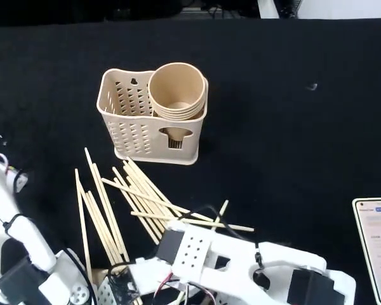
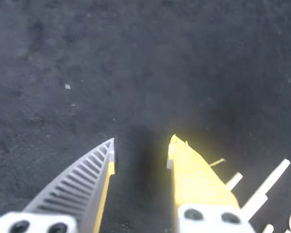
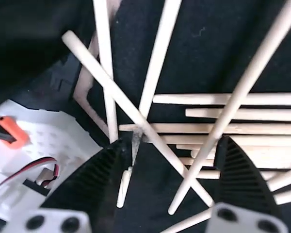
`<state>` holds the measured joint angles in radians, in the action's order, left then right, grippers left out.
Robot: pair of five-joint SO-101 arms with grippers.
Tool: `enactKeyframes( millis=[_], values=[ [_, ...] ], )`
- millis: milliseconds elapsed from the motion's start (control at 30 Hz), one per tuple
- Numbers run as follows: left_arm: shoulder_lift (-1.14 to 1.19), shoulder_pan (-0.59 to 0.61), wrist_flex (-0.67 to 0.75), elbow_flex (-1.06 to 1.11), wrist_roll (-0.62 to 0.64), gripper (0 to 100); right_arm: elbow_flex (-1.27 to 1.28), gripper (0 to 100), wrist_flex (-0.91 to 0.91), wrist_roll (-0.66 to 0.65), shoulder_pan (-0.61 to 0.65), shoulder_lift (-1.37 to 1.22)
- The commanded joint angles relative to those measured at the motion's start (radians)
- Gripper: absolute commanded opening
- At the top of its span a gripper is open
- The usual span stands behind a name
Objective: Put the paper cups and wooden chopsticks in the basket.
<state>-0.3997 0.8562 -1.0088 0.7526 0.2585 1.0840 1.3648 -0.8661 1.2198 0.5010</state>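
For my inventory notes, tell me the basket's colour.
The basket is cream, its walls pierced with small slots; best in the high view.

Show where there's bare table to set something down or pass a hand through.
Free: the wide stretch of table right of the basket, out to the phone; the strip behind the basket; the patch on its left. Crowded: in front of the basket, chopsticks lie scattered down to the arms.

The left pincer (image 2: 140, 145) is held open, its jaws set well apart. The right pincer (image 3: 172, 145) is opened wide too. In the high view, the left arm (image 1: 19, 254) is seen at lower left and the right arm (image 1: 241, 267) at bottom centre.
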Motion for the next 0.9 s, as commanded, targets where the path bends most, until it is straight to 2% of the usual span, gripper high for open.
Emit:
enactKeyframes(
  millis=[0,167,433,500,633,867],
  values=[
    [-0.006,0.044,0.009,-0.058,0.008,18,-0.074,28.3,0.003,0.041,-0.032,0.035],
    [-0.006,0.048,0.009,-0.056,0.008,18,-0.119,28.3,0.083,0.044,0.029,0.035],
    [-0.006,0.082,0.012,-0.074,0.009,18,-0.074,28.6,0.038,0.046,0.061,0.033],
    [-0.006,0.117,0.011,-0.090,0.011,18,-0.022,28.6,-0.008,0.087,0.107,0.033],
    [-0.006,0.136,0.011,-0.093,0.011,18,0.001,28.6,-0.063,0.269,0.181,0.033],
    [-0.006,0.136,0.011,-0.093,0.011,18,0.002,28.6,-0.078,0.276,0.184,0.025]
  ],
)
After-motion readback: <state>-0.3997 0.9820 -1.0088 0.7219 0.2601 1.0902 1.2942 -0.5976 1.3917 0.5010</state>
